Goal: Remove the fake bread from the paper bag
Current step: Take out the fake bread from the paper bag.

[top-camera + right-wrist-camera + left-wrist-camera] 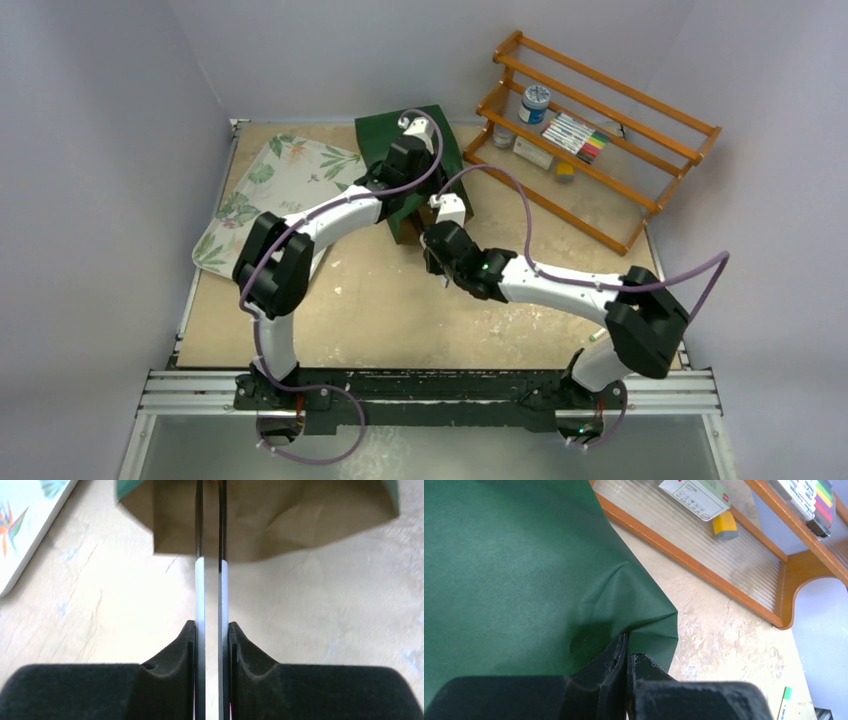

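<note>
Pinching a corner of the bag, the left end effector is shut; the right end effector is held narrowly parted at its mouth.

Bag lies just ahead of right gripper, tray to its left; rack ahead-right of left gripper.

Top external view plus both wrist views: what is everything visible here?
dark green paper bag: one, brown inside, lying centre-far
floral rectangular tray: one, white with green leaves, far left
wooden tiered rack: one, orange-brown, far right
blue-lidded white jar, marker set, white box, yellow-grey block: one each, on rack
green-capped white marker: one, near right
beige table: one, beneath everything
left gripper: black, shut on bag's corner
right gripper: black, jaws narrowly apart, at bag's mouth
</note>
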